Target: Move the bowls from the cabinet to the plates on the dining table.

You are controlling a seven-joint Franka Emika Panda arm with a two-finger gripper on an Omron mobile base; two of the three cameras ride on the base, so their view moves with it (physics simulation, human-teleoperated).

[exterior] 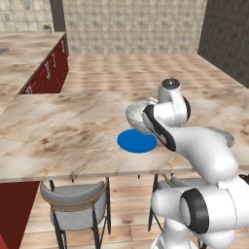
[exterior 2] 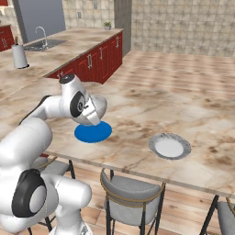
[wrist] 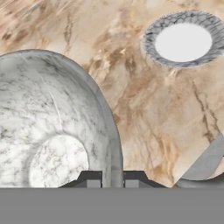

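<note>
Gripper (wrist: 112, 178) clamped on the marbled bowl's (wrist: 52, 131) rim, bowl above the blue plate (exterior: 136, 141); grey plate (wrist: 183, 39) lies well apart on tabletop (wrist: 144, 109).

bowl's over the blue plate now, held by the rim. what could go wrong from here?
1. The gripper pinches only the rim of the marbled bowl, so the bowl may tilt or slip before it is set down.
2. The blue plate is barely wider than the bowl, and the arm hides part of it in both base views; an off-centre release could leave the bowl overhanging.
3. The plate lies near the dining table edge, so a nudge could push it off.
</note>
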